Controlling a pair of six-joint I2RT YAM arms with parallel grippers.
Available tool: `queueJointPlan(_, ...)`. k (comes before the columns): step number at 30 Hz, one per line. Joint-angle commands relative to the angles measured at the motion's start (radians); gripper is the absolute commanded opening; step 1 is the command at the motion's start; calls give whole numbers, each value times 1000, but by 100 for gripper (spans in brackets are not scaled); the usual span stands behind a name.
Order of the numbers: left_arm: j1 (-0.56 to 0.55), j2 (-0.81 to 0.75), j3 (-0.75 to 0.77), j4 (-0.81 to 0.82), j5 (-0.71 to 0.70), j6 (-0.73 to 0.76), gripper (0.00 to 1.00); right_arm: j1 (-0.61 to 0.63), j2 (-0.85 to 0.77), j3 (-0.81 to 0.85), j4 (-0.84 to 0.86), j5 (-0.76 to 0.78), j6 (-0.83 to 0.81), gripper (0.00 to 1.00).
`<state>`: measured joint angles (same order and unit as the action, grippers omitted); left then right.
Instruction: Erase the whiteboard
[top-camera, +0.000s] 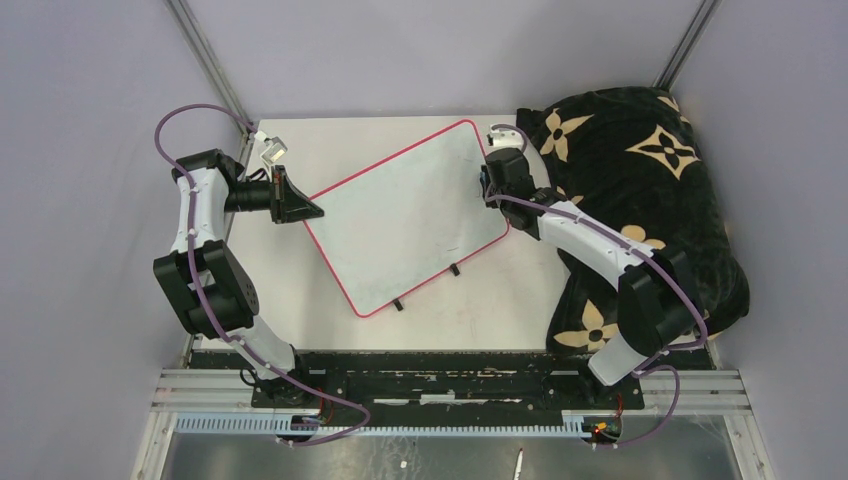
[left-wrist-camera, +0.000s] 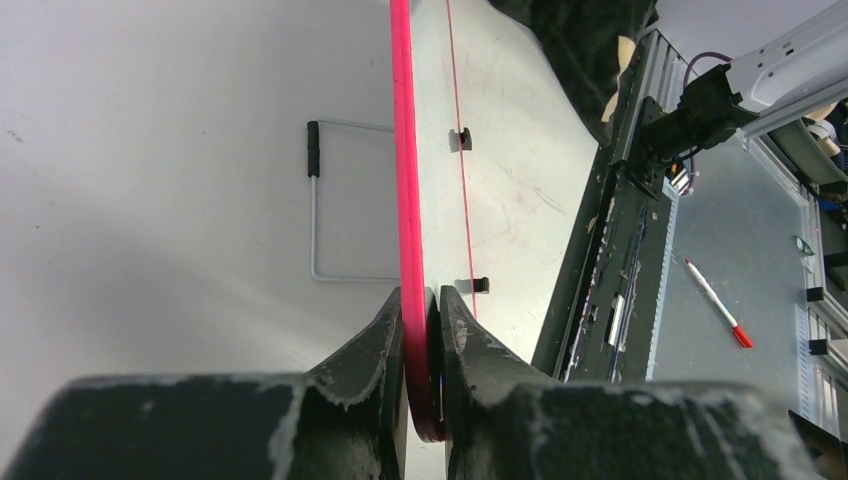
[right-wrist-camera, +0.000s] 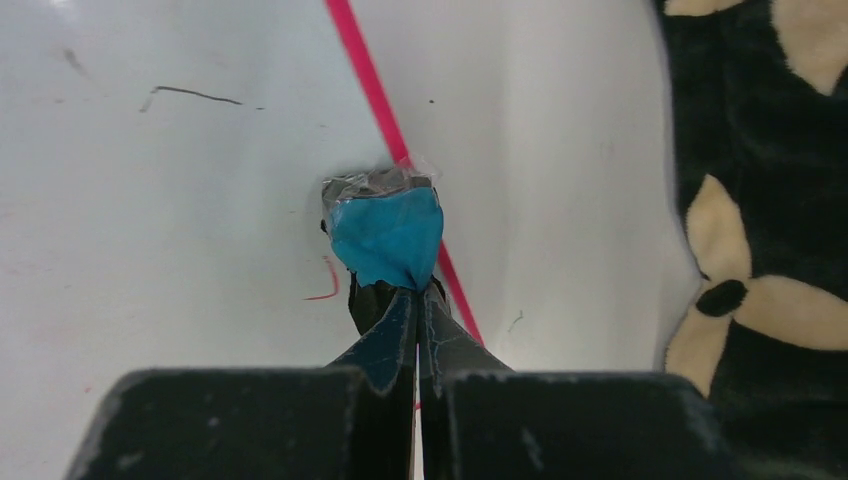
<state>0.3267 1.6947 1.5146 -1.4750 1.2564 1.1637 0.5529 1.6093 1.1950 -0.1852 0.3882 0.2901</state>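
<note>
The whiteboard (top-camera: 405, 215), white with a thin red border and two black clips on its near edge, is held skewed and tilted up off the table. My left gripper (top-camera: 312, 212) is shut on its left corner; in the left wrist view the jaws (left-wrist-camera: 422, 295) pinch the red edge (left-wrist-camera: 403, 150). My right gripper (top-camera: 488, 188) is at the board's right edge, shut on a blue eraser pad (right-wrist-camera: 385, 235) that rests on the board (right-wrist-camera: 150, 200) by the red border. A small red mark (right-wrist-camera: 325, 280) lies beside the pad and a thin black stroke (right-wrist-camera: 190, 93) farther off.
A black blanket with tan flowers (top-camera: 640, 180) fills the right side, close to the right arm. A wire stand (left-wrist-camera: 315, 210) shows under the board. A red-tipped pen (left-wrist-camera: 715, 303) lies beyond the front rail (top-camera: 450, 385).
</note>
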Motion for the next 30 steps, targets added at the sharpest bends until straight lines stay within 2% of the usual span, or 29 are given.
queueJointPlan(1,-11,-33,-8,12,-55,40,3,-9,-50,-11,-4,95,-12,1)
queueJointPlan(4,-11,-32,-11,12,-54,43,3,-8,-54,-15,4,61,-4,1)
queueJointPlan(10,-12,-31,-9,13,-52,42,3,7,-28,-27,70,-113,32,1)
queueJointPlan(21,-11,-31,-10,13,-46,40,3,89,-55,-81,194,-237,44,1)
queueJointPlan(24,-12,-34,-10,12,-49,40,3,91,-66,-76,178,-213,37,1)
queueJointPlan(30,-11,-37,-12,12,-50,40,3,80,-11,-1,47,-15,-8,1)
